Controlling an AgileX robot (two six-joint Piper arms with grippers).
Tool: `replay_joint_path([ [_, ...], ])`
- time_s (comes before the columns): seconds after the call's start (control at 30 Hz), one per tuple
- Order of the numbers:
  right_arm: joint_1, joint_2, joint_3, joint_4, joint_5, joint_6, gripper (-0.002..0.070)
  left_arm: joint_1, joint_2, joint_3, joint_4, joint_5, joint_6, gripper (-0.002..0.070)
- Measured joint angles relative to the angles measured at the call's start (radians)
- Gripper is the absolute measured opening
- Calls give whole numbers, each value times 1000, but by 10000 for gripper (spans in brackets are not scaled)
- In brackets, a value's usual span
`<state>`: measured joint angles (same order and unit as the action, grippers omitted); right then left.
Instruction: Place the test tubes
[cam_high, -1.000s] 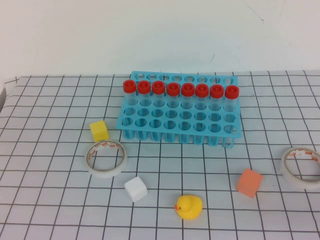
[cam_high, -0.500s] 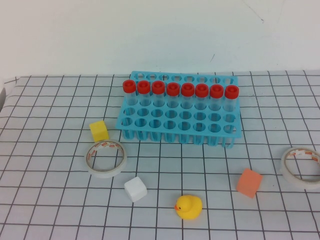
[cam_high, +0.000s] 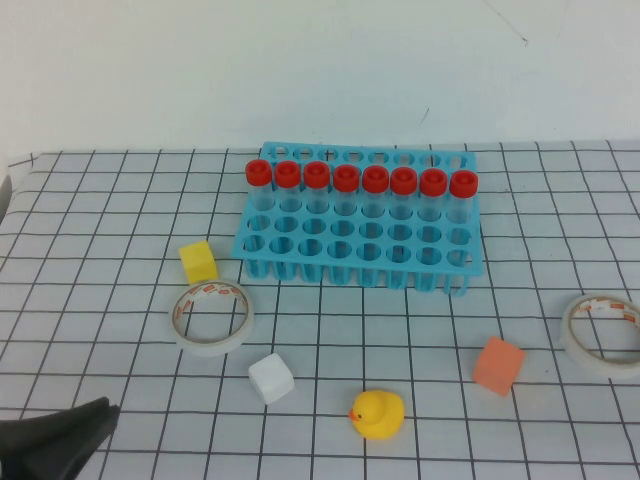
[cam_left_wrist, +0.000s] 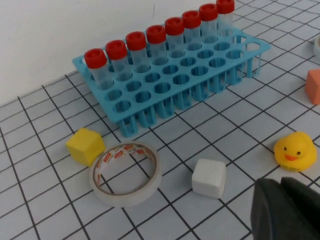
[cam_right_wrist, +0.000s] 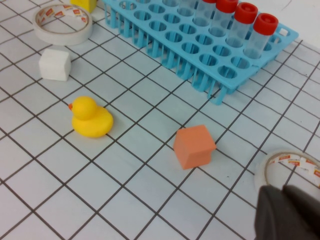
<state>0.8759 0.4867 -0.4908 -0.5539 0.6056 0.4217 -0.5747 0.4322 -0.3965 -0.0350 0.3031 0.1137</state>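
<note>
High view: test tubes (cam_high: 346, 182) well beyond left pincer (cam_high: 100, 415).

We note a table (cam_high: 90, 210) covered in white cloth ruled with a black grid. Lying directly on it:

- A blue rack (cam_high: 355, 235) stands on its legs toward the far middle.
- A yellow cube (cam_high: 198, 261) sits just off the rack's near left corner.
- A roll of tape (cam_high: 210, 347) lies flat, just nearer than that cube (red print shows inside its core).
- A white cube (cam_high: 271, 378) sits nearer again, to the right of the roll.
- A yellow rubber duck (cam_high: 379, 413) is close to the front edge, its beak pointing left.
- An orange cube (cam_high: 498, 365) is right of the duck, apart from it.
- A second roll of tape (cam_high: 600, 363) lies flat at the far right, partly out of sight.
</note>
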Motion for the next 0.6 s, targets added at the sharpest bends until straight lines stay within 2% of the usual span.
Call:
replay_joint_path([
  [0.07, 0, 0, 0, 0, 0, 0, -1, 2, -11, 7, 0, -15, -5, 0],
  [0.13, 0, 0, 0, 0, 2, 0, -1, 42, -59, 36, 0, -101, -10, 0],
  [0.37, 0, 0, 0, 0, 2, 0, -1, 323, -245, 201, -47, -324, -49, 0],
  [0.5, 0, 0, 0, 0, 2, 0, -1, 458, -352, 317, -58, -347, -73, 0],
  [0.6, 0, 0, 0, 0, 2, 0, -1, 519, -426, 398, -58, -325, -76, 0],
])
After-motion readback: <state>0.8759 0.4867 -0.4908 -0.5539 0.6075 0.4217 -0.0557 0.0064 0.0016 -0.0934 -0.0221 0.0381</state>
